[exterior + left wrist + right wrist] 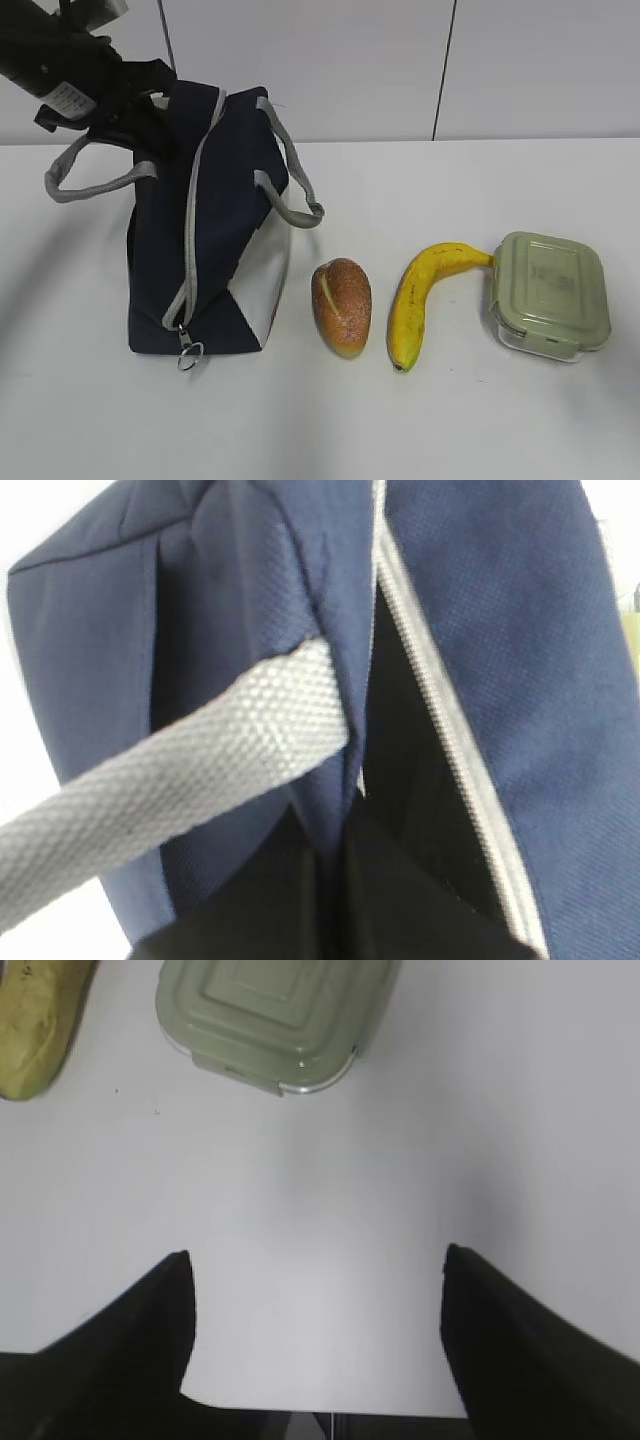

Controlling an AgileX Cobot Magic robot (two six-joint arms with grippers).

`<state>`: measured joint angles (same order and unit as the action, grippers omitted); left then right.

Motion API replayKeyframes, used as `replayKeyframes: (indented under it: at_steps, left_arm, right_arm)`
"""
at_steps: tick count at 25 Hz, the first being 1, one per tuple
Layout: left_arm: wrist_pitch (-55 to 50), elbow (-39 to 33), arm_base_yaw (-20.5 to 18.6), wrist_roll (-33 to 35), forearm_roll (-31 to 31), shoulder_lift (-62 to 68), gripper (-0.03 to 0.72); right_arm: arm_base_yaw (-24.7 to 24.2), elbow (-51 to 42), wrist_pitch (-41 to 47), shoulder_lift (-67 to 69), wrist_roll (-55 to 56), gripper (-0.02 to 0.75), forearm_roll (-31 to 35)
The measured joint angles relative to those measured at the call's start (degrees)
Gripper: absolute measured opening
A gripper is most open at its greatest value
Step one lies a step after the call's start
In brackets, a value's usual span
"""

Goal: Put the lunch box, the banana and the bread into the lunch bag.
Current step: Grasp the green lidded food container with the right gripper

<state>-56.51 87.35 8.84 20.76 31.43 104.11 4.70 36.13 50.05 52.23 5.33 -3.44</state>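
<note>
Left tool (150, 110) clenched at the lunch bag (215, 230) top, right tool (315, 1290) released above bare table (320, 1180)

The right gripper (315, 1335) is hanging over bare table (470, 420), with the lunch box (275, 1015) lying ahead of it and the banana (40, 1025) ahead to its left. Left of the banana, the bread (342, 306) is sitting just beside the lunch bag (205, 225), whose top end is held up in the left gripper (60, 55).
</note>
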Motion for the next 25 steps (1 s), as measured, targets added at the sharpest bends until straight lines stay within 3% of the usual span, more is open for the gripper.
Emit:
replayKeyframes:
  at_steps: [17, 21, 25]
  left_arm:
    - [-0.11, 0.0, 0.0, 0.0, 0.11, 0.0, 0.0]
    - [-0.11, 0.0, 0.0, 0.0, 0.11, 0.0, 0.0]
    - [-0.11, 0.0, 0.0, 0.0, 0.11, 0.0, 0.0]
  right_arm:
    - [-0.14, 18.37, 0.44, 30.63, 4.3, 0.564, 1.53]
    - [-3.13, 19.26, 0.44, 32.6, 0.42, 0.564, 6.11]
    - [-9.43, 19.26, 0.44, 32.8, -7.38, 0.564, 12.59]
